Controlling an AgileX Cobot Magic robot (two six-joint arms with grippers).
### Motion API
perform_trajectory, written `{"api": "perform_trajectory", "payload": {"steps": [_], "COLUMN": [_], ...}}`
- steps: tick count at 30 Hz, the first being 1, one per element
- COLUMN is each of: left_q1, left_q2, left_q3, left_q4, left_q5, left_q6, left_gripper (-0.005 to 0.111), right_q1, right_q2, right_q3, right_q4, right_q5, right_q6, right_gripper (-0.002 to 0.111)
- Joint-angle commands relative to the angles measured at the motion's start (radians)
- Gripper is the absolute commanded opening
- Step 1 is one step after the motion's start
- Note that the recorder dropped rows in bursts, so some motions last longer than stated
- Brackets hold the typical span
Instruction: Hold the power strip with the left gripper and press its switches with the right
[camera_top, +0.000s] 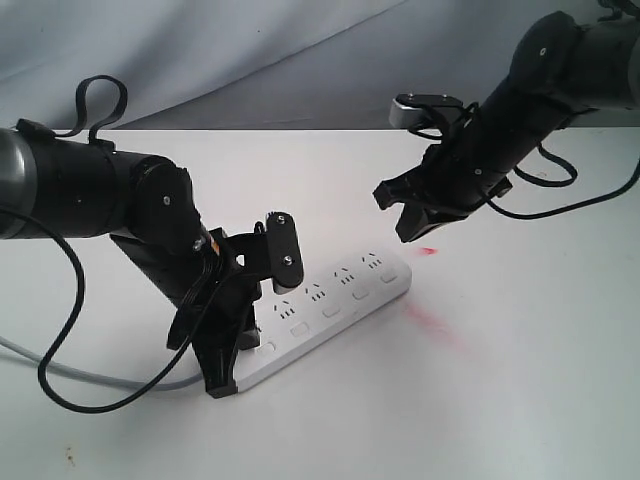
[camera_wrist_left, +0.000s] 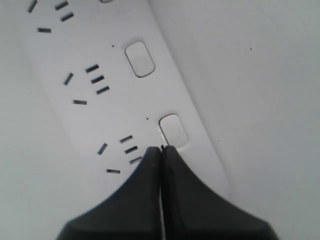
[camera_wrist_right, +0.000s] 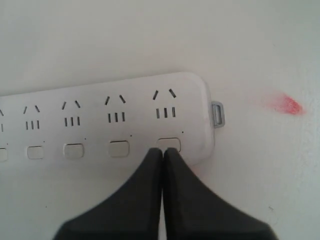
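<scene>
Two grippers, one strip (camera_top: 340, 292): right gripper (camera_wrist_right: 162, 150) aimed at the end switch (camera_wrist_right: 172, 142).

Both sets of fingers are pressed together with nothing between them. The strip lies flat on the table (camera_top: 500, 400), its long axis running diagonally in the exterior view from lower left to a free end at upper right. The left gripper (camera_wrist_left: 161, 149) is down on the lower-left part, its tip at the strip's top face beside a switch. I read that as pinning rather than clamping. The right gripper hangs in the air over the free end and is much the nearer arm to it. The end switch sits just ahead of its tip, so the press looks like a plain descent along the fingers' own line. The remaining switches run along the axis toward the left gripper.
</scene>
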Motion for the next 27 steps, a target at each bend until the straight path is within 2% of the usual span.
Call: {"api": "perform_trajectory", "payload": {"steps": [1, 6, 27], "left_q1": [-0.006, -0.006, -0.006], "left_q2": [-0.001, -0.001, -0.001], "left_q3": [-0.008, -0.008, -0.008], "left_q4": [0.004, 0.004, 0.004], "left_q5": [-0.012, -0.01, -0.01], "left_q6": [-0.027, -0.031, -0.033], "left_gripper": [0.0, 0.0, 0.0], "right_q1": [0.044, 0.095, 0.126], "right_q2": [0.006, 0.006, 0.086], "right_q3": [-0.007, -0.007, -0.007], "right_q4": [-0.071, -0.229, -0.231], "right_q5": [-0.024, -0.046, -0.056], "right_q6": [0.028, 0.152, 0.157], "right_gripper": [0.0, 0.0, 0.0]}}
